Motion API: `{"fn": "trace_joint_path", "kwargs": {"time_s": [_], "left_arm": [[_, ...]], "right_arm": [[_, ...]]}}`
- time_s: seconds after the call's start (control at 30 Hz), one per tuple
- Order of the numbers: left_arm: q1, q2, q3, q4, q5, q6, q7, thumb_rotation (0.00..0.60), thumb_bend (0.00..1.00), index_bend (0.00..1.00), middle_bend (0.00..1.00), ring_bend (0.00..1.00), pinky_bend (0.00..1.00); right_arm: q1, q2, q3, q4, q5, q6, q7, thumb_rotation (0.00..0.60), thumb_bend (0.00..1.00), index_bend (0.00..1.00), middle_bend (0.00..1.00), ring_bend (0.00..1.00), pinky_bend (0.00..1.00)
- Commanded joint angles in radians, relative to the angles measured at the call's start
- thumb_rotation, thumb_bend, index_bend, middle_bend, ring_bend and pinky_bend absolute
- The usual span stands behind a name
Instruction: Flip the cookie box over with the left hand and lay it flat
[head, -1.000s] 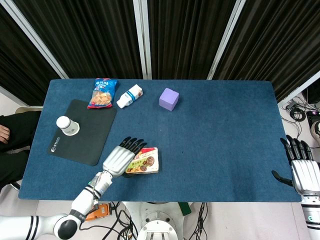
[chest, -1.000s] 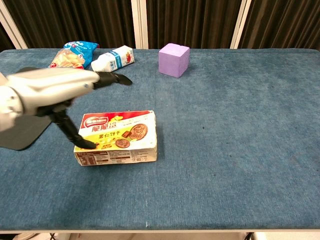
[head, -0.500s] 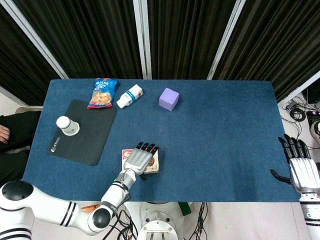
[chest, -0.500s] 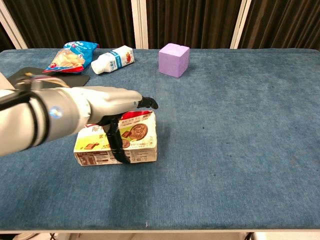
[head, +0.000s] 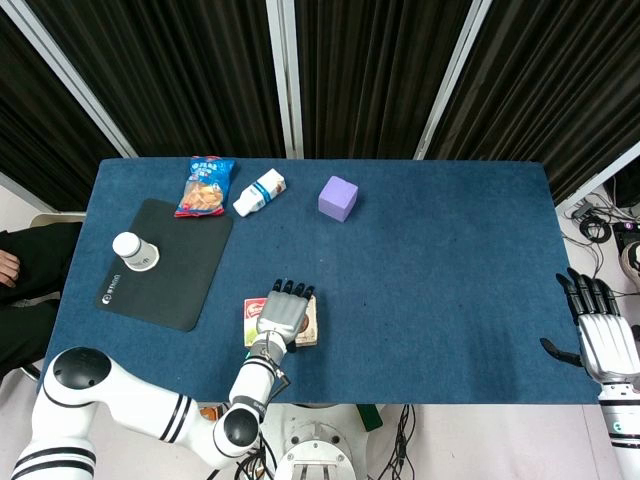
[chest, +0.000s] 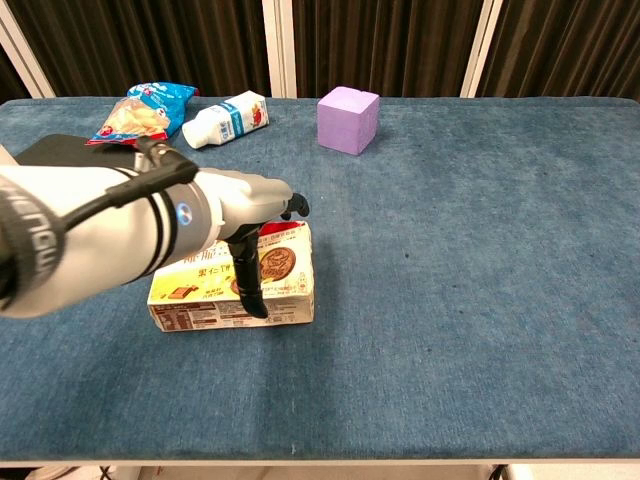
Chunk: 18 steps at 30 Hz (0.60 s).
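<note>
The cookie box (chest: 285, 268) lies flat on the blue table (chest: 470, 260) near its front edge, with its red and yellow printed face up. In the head view only its left part (head: 251, 321) and right edge show under my left hand (head: 283, 313). That hand (chest: 243, 198) lies over the box from above. Its thumb (chest: 248, 285) runs down across the printed face to the front side, and its fingers (chest: 294, 207) stretch out over the far edge. No firm grip shows. My right hand (head: 606, 338) hangs past the table's right front corner with fingers spread, holding nothing.
Along the back stand a purple cube (head: 338, 197), a small milk bottle (head: 259, 192) lying on its side and a blue snack bag (head: 205, 186). A black mat (head: 165, 270) at the left carries a white bottle with a lid.
My left hand has swung from the box's left side to directly over it, the thumb sliding right along the front. The box has not moved. The right hand is nearly still.
</note>
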Motion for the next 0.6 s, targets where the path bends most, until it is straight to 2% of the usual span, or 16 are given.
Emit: {"fn": "trace_joint_path", "kwargs": {"time_s": [0.03, 0.17, 0.27, 0.37, 0.43, 0.6], "left_arm": [[-0.016, -0.016, -0.009, 0.026, -0.027, 0.003, 0.002, 0.6, 0.0, 0.0, 0.1, 0.05, 0.0], [-0.033, -0.037, -0.008, 0.066, -0.045, 0.017, 0.006, 0.6, 0.0, 0.04, 0.13, 0.08, 0.0], [-0.027, -0.05, -0.011, 0.084, -0.027, 0.007, -0.029, 0.6, 0.02, 0.14, 0.2, 0.14, 0.04], [-0.012, -0.05, 0.002, 0.091, 0.014, -0.013, -0.072, 0.6, 0.13, 0.25, 0.31, 0.24, 0.14], [0.0, -0.03, 0.008, 0.076, 0.044, -0.034, -0.098, 0.6, 0.18, 0.28, 0.35, 0.28, 0.17], [0.056, 0.065, 0.013, 0.001, 0.184, -0.121, -0.225, 0.6, 0.18, 0.28, 0.37, 0.31, 0.18]], "right_arm": [[0.001, -0.002, -0.002, 0.005, 0.0, -0.003, 0.005, 0.6, 0.28, 0.0, 0.0, 0.0, 0.0], [-0.001, -0.004, -0.003, 0.014, 0.003, -0.005, 0.015, 0.6, 0.28, 0.0, 0.0, 0.0, 0.0], [-0.002, -0.006, -0.004, 0.019, 0.004, -0.005, 0.021, 0.6, 0.28, 0.0, 0.0, 0.0, 0.0], [-0.002, -0.007, -0.006, 0.022, 0.002, -0.005, 0.024, 0.6, 0.28, 0.0, 0.0, 0.0, 0.0], [-0.004, -0.006, -0.006, 0.023, 0.002, -0.002, 0.027, 0.6, 0.28, 0.0, 0.0, 0.0, 0.0], [-0.008, -0.004, -0.006, 0.023, 0.002, 0.004, 0.03, 0.6, 0.28, 0.0, 0.0, 0.0, 0.0]]}}
